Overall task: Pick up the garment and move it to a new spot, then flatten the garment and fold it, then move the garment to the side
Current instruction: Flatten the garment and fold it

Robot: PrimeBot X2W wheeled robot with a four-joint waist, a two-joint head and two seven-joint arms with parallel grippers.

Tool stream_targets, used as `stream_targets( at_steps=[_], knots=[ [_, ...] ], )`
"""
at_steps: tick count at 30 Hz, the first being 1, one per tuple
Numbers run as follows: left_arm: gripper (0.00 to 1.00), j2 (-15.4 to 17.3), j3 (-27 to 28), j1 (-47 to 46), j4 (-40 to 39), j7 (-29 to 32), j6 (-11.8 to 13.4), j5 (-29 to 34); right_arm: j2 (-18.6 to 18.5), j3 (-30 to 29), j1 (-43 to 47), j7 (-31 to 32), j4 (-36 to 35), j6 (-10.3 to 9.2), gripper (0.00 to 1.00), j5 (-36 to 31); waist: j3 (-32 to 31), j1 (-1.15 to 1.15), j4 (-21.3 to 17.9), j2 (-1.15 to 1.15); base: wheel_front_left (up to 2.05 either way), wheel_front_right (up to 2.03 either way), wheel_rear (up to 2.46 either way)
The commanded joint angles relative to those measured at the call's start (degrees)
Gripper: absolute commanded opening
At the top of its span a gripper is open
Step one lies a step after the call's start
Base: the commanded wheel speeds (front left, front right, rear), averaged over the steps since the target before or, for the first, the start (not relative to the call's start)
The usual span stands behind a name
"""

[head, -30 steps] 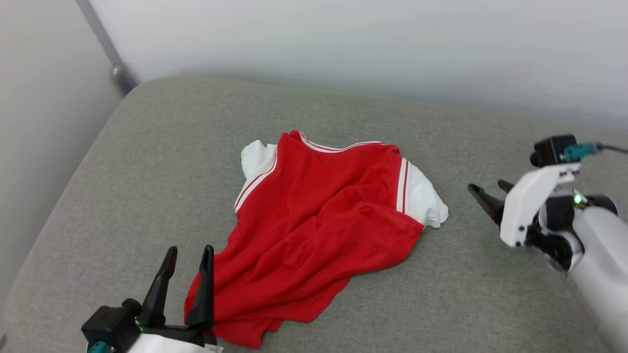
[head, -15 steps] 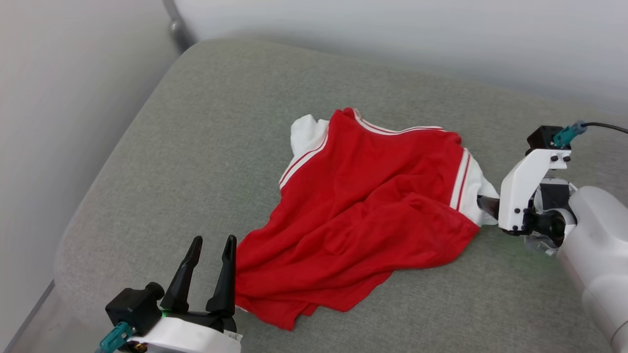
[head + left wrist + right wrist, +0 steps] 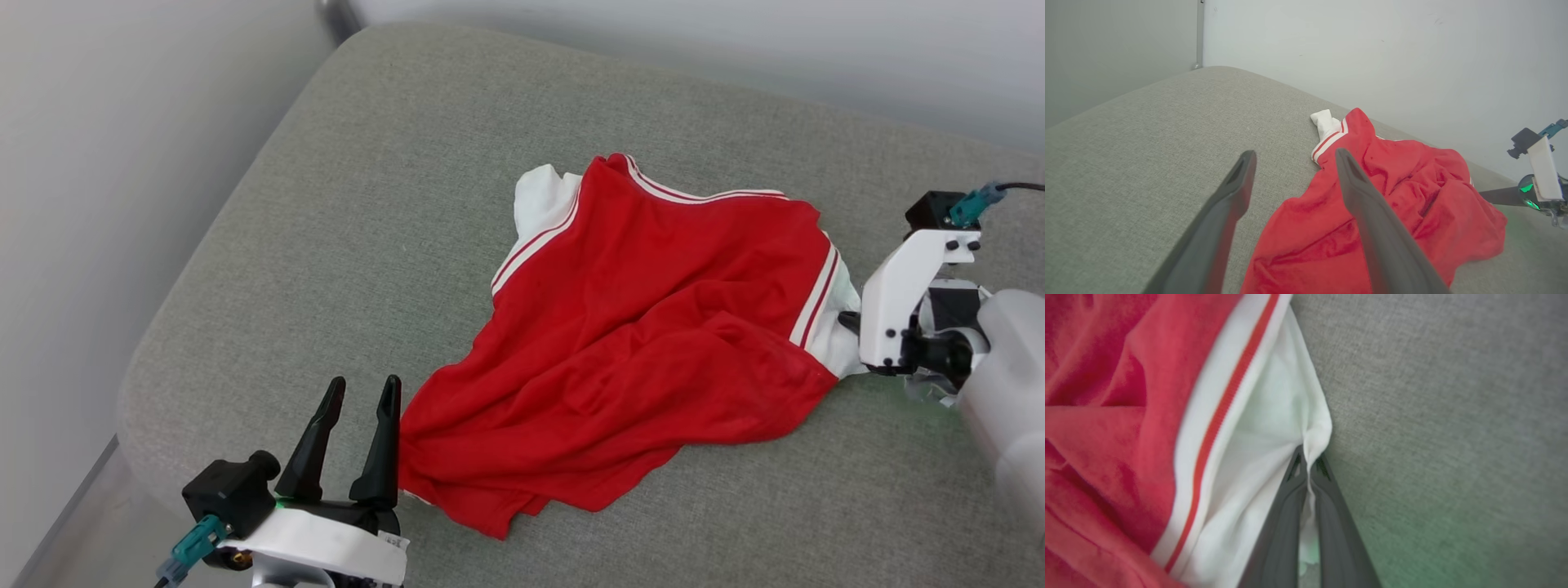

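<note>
Right wrist view: right end effector (image 3: 1308,463) tight on garment (image 3: 1106,416) sleeve edge; left end effector (image 3: 365,382) agape.

My fingers (image 3: 310,449) were long, dark, tapered. My right wrist's white bracket (image 3: 894,298) bore black screws; at its one o'clock sat a teal plug (image 3: 969,207) with black cable (image 3: 1024,187).

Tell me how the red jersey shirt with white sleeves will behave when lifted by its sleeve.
Probably floppy: the red jersey shirt lies in soft creases and should hang and drape. Likely light, as the thin white sleeve bunches in the shut right gripper. It may drag on the grey fabric cushion.
</note>
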Motion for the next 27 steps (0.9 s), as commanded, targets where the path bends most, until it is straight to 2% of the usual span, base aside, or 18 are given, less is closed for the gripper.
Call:
stream_targets(
  at_steps=[1,6,14,16,19,22,23,24,25,27],
  knots=[
    [1.00,0.09,0.17,-0.50,-0.02,-0.12,0.02,-0.05,-1.29,0.27,1.60,0.71,1.84,-0.21,0.00,-0.05,0.05,0.00,-0.54,0.00,0.00,0.00,0.00],
    [1.00,0.30,-0.19,-0.42,-0.15,-0.12,0.02,-0.24,-8.05,0.52,-4.08,1.17,1.86,-0.14,0.00,-1.66,0.46,0.00,-1.50,0.00,0.00,0.00,0.00],
    [1.00,1.11,-1.90,-2.42,-0.18,-0.12,0.02,-1.26,-25.08,1.70,-11.65,1.11,3.34,-0.14,0.00,-9.12,3.66,0.00,-0.14,0.00,0.00,0.00,0.00],
    [1.00,1.17,-2.54,-2.94,-0.06,-0.12,0.02,-1.48,-28.32,1.04,-12.29,1.24,3.32,-0.14,0.00,-10.93,4.88,0.00,0.44,0.00,0.00,0.00,0.00],
    [1.00,1.45,-3.23,-3.69,0.01,-0.12,0.02,-1.95,-30.99,-0.43,-12.42,1.02,3.33,-0.14,0.00,-14.02,6.61,0.00,0.74,0.00,0.00,0.00,0.00],
    [1.00,1.83,-3.36,-4.41,0.18,-0.12,0.02,-2.41,-31.39,-4.21,-11.69,0.24,3.38,-0.14,0.00,-15.93,7.81,0.00,0.48,0.00,0.00,0.00,0.00],
    [1.00,1.85,-3.39,-4.58,0.13,-0.12,0.02,-2.53,-31.09,-5.42,-10.98,0.04,3.39,-0.14,0.31,-16.93,8.05,0.00,0.27,0.00,0.00,0.00,0.00],
    [1.00,2.01,-3.45,-4.68,0.15,-0.12,0.02,-2.48,-30.26,-6.44,-10.29,0.13,3.39,-0.14,0.88,-17.72,8.23,0.00,-0.02,0.00,0.00,0.00,0.00],
    [1.00,2.23,-3.47,-4.88,0.22,-0.12,0.02,-2.55,-29.21,-7.89,-10.23,-0.79,3.36,-0.14,1.00,-18.26,8.30,0.00,-0.40,0.00,0.00,0.00,0.00],
    [1.00,2.52,-3.24,-5.28,0.24,-0.12,0.02,-2.61,-27.32,-10.16,-10.15,-2.25,3.31,-0.14,1.00,-20.14,8.21,0.00,-1.44,0.00,0.00,0.00,0.00]
  ],
)
